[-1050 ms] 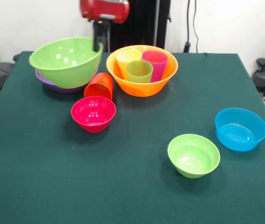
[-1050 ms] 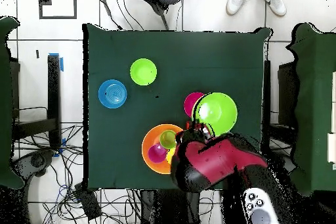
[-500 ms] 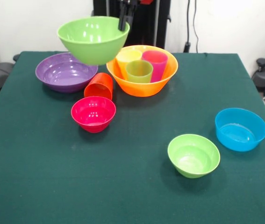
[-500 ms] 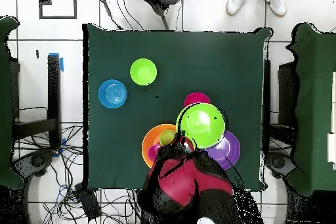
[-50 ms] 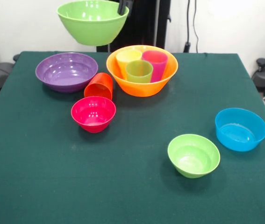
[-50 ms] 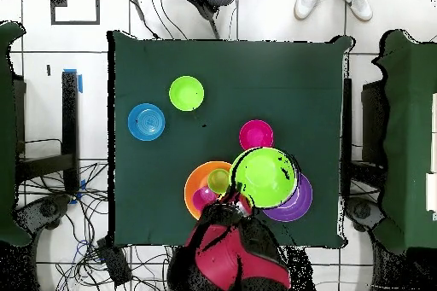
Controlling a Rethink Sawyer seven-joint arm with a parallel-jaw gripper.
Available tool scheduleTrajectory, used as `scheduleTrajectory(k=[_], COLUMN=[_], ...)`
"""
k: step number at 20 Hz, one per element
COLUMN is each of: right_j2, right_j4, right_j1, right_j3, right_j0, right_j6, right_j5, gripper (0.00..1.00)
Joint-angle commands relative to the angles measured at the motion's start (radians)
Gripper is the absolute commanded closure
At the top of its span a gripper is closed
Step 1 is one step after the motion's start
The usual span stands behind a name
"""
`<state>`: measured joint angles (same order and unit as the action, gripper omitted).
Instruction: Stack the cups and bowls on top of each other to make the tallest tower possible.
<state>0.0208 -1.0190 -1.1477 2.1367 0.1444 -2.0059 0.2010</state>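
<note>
A dark green cloth-covered table (image 5: pixel 39 186) fills the front view. At top left the large light-green glossy plastic bowl (image 5: pixel 92 21) hangs in the air, the gripper (image 5: pixel 123 6) clamped on its right rim. Below, centre, the large orange plastic bowl (image 5: pixel 142 77) holds three upright tumblers (image 5: pixel 140 64). From overhead, the green bowl overlaps the wide purple bowl (image 6: pixel 296 206) beside the orange one. I'd centre it squarely over the tumblers and lower it level, or it could tip.
</note>
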Motion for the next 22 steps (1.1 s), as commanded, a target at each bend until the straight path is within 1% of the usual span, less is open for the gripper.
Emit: scheduleTrajectory(k=[1, 3, 5, 7, 8, 10, 12, 13, 16, 17, 20, 22], right_j2=[0.058, 0.053, 0.062, 0.066, 0.066, 0.043, 0.007, -0.030, -0.069, -0.090, -0.107, -0.138], right_j4=[0.062, 0.086, 0.115, 0.144, 0.154, 0.182, 0.205, 0.226, 0.267, 0.279, 0.296, 0.331], right_j1=[0.098, 0.153, 0.210, 0.241, 0.244, 0.226, 0.188, 0.158, 0.094, 0.076, 0.044, -0.008], right_j3=[0.036, 0.016, -0.008, -0.023, -0.026, -0.020, 0.002, 0.019, 0.039, 0.051, 0.071, 0.099], right_j0=[-0.068, -0.084, -0.109, -0.128, -0.133, -0.116, -0.073, -0.035, 0.026, 0.055, 0.075, 0.097], right_j6=[-0.220, -0.229, -0.257, -0.268, -0.268, -0.242, -0.192, -0.153, -0.095, -0.067, -0.048, -0.013], right_j5=[-0.021, -0.024, -0.068, -0.085, -0.086, -0.068, -0.039, -0.017, 0.018, 0.031, 0.043, 0.072], gripper=[1.00, 1.00, 1.00, 1.00, 1.00, 1.00, 1.00, 1.00, 1.00, 1.00, 1.00, 1.00])
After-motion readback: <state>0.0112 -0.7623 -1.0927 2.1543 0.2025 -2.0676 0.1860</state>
